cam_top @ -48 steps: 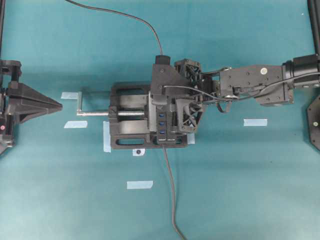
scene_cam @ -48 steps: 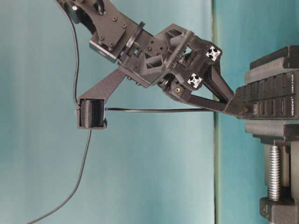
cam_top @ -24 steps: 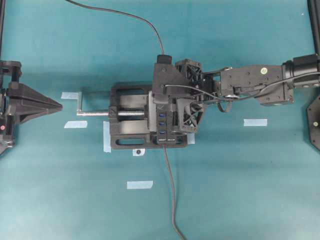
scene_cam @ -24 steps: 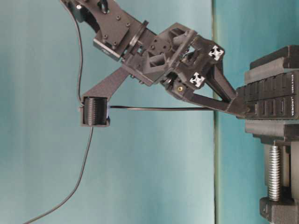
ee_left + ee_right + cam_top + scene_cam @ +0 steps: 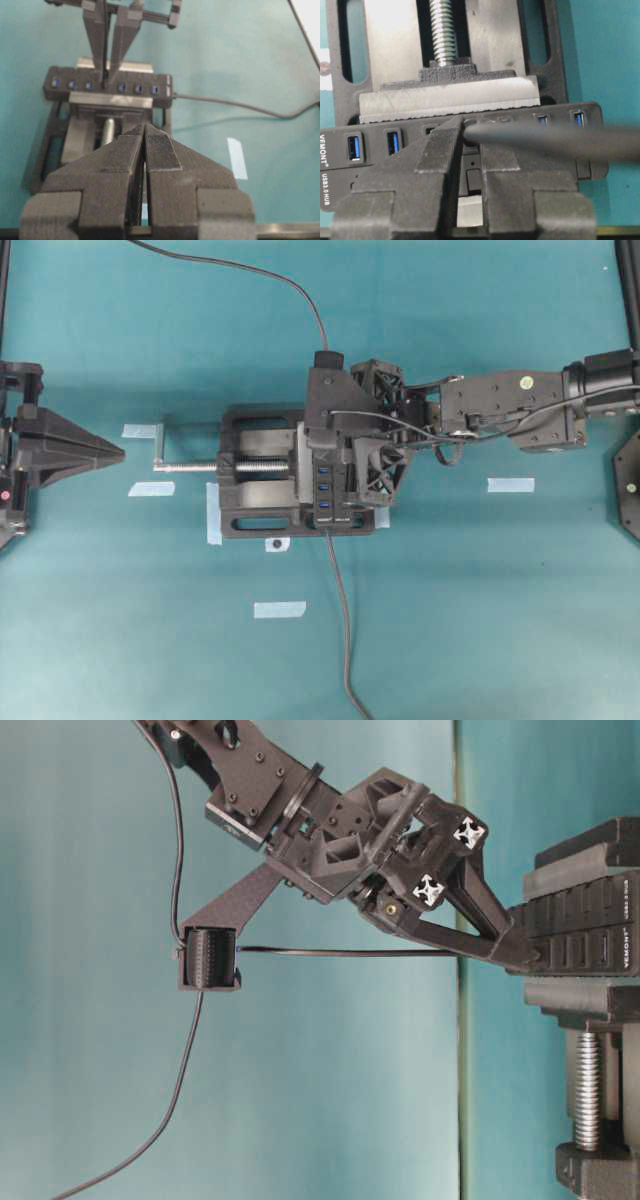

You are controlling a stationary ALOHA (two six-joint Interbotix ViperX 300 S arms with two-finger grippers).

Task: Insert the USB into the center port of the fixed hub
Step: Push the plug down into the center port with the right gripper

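Note:
The fixed hub (image 5: pixel 325 490) sits clamped in a black vise (image 5: pixel 255 502); it also shows in the right wrist view (image 5: pixel 370 150) and the left wrist view (image 5: pixel 140 80). My right gripper (image 5: pixel 470 131) is shut on the USB (image 5: pixel 470 136), its tips pressed against the middle of the hub's port row. The center port is hidden behind the plug and fingers. The grey cable (image 5: pixel 545 140) leaves the plug to the right. In the table-level view the right gripper (image 5: pixel 528 956) touches the hub (image 5: pixel 585 930). My left gripper (image 5: pixel 118 450) is shut and empty, far left.
The vise screw (image 5: pixel 190 467) and handle stick out towards the left gripper. The hub's own cable (image 5: pixel 340 620) runs to the near edge. The USB's cable (image 5: pixel 260 272) trails to the far edge. Blue tape strips (image 5: pixel 280 609) lie on the teal table.
My right gripper has pushed a little further towards the hub with the USB in it. The left arm has not moved.

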